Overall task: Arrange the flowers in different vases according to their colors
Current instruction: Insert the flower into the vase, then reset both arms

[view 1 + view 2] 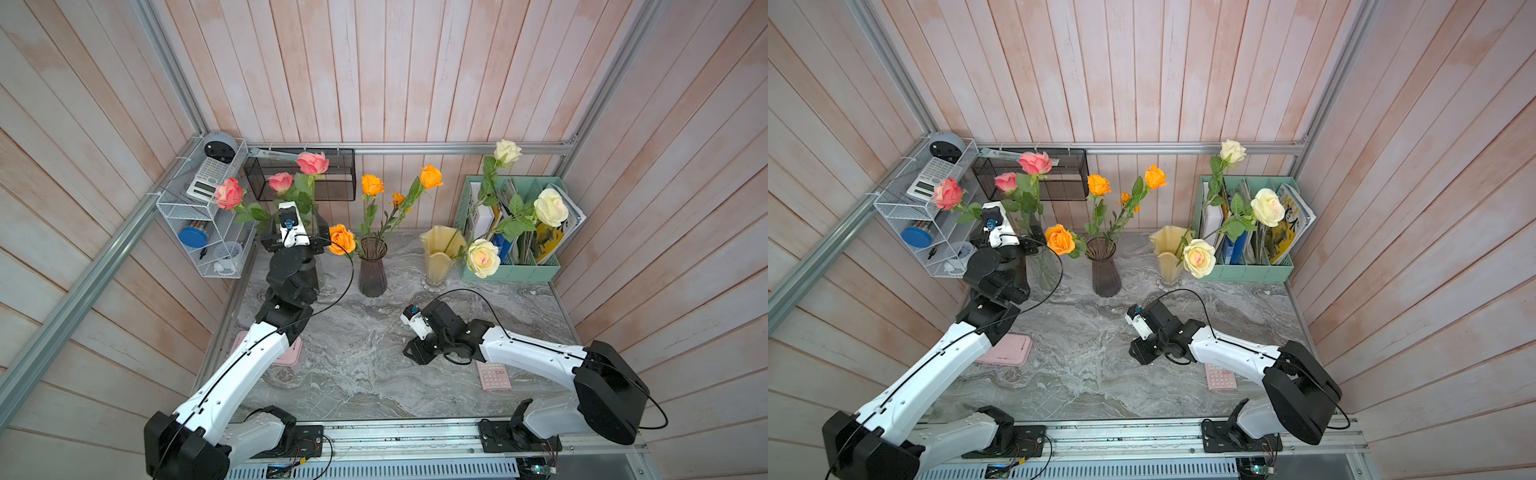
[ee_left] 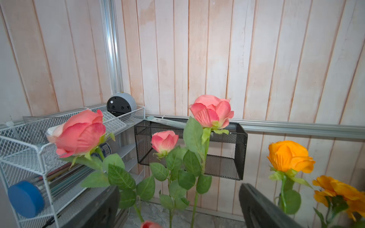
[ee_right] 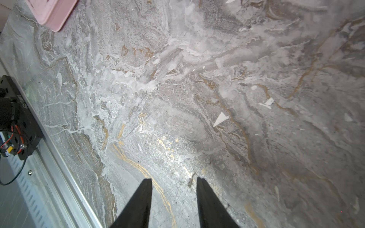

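Note:
Four pink flowers [image 2: 79, 134] stand with their stems in the clear glass vase [image 1: 1044, 266] at the back left. My left gripper [image 2: 178, 187] hovers just above that vase with its jaws wide open. The green stems rise between the jaws and nothing is gripped. Orange flowers [image 1: 372, 185] fill the dark purple vase [image 1: 372, 270] in the middle. Cream-white flowers [image 1: 550, 207] lean out of the pale yellow vase [image 1: 438, 257] on the right. My right gripper [image 3: 173, 179] hangs low over bare marble near the table's middle, open, with only tabletop between its fingers.
A white wire shelf [image 1: 195, 208] and a black mesh basket [image 1: 299, 174] hang on the walls behind the pink flowers. A mint-green file holder [image 1: 511, 266] stands at the back right. A pink tray [image 1: 291, 357] lies under my left arm, and a pink calculator [image 1: 494, 376] lies near my right arm.

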